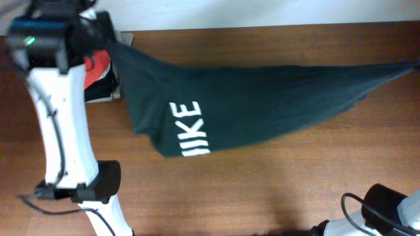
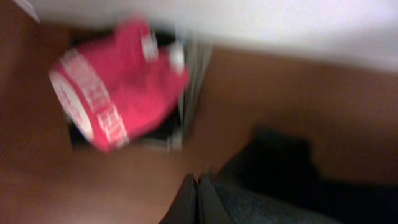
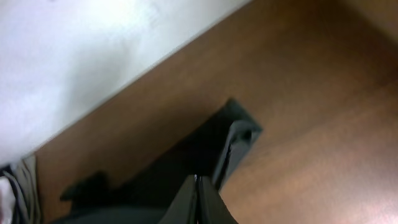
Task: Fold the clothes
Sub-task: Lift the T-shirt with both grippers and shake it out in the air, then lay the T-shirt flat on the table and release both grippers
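The black, dark-greenish T-shirt (image 1: 262, 98) with white "NIKE" lettering (image 1: 190, 128) is stretched in a long band across the back of the wooden table, and the lettered part sags toward the front. My left gripper (image 2: 197, 186) is shut on its left end (image 2: 280, 193) at the back left, under the wrist housing (image 1: 46, 39) in the overhead view. My right gripper (image 3: 198, 186) is shut on the right end (image 3: 186, 155), which runs to the overhead view's right edge (image 1: 410, 65). That gripper is out of the overhead view.
The red T-shirt with white lettering (image 2: 118, 87) lies on a dark pile at the back left corner, and it also shows in the overhead view (image 1: 97, 64). A white wall (image 1: 262, 13) runs along the table's back edge. The left arm (image 1: 62, 124) and the right arm base (image 1: 387, 213) stand at the front.
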Tool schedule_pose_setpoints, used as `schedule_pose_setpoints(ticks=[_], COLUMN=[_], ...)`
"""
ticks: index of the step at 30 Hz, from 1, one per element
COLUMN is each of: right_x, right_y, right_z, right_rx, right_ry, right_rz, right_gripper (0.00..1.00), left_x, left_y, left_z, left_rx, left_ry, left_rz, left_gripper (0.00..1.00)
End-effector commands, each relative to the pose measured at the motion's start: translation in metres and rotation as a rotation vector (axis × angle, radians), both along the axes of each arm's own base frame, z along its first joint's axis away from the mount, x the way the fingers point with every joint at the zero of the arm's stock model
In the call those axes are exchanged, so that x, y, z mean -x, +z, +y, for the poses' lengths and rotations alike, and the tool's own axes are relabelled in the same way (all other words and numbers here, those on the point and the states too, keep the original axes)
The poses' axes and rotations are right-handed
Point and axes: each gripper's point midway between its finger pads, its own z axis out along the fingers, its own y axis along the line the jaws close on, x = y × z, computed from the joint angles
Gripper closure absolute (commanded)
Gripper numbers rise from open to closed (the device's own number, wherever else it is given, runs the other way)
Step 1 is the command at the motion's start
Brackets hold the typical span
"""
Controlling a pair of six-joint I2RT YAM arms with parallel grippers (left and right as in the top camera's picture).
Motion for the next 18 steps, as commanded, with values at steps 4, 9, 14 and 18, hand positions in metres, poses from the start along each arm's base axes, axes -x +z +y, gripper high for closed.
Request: schedule_pose_setpoints(ticks=[4,9,14,18], right_x=[0.056,0.088,0.112,0.13], right_y=[-0.039,-0.08,-0.085,-0.081], right_z=[0.023,0.016,0.006,-0.01], right_rx=[-0.025,0.017,0.0,-0.014], right_ry=[0.015,-0.067,-0.183,-0.298], right_rz=[0.142,0.262,0.26,0.238], right_gripper=[0.96,0.96,0.96,0.96], left_x=[0.032,0.055,0.124,0.17], left_y=[-0.004,-0.015,-0.014,-0.022], left_z=[-0.005,-0.012,-0.008,-0.026], left_rx=[0.088,0.122,0.144,0.25], left_ry=[0.039,0.014,0.047,-0.01], left_rz=[0.068,0.14,0.175,0.21], left_gripper=[0.99,0.99,0.99,0.99])
